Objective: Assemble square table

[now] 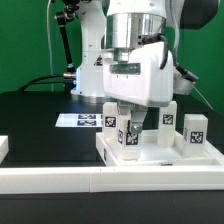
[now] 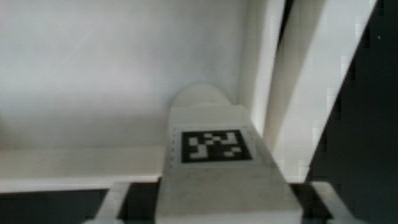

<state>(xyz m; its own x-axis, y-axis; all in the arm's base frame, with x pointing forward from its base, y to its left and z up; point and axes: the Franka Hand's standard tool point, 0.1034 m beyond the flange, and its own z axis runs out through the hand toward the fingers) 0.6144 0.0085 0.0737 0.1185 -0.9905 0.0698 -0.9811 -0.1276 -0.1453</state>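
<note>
Black table under everything. Flat marker board lies on it, toward back. Long white rail runs along front edge. Green wall behind.

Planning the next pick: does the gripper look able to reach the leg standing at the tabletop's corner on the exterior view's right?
Probably not yet: the gripper is shut on another leg, though that corner leg stands unobstructed.

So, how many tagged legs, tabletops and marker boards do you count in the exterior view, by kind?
tagged white legs: 4
square tabletop: 1
marker board: 1
Total: 6
</note>
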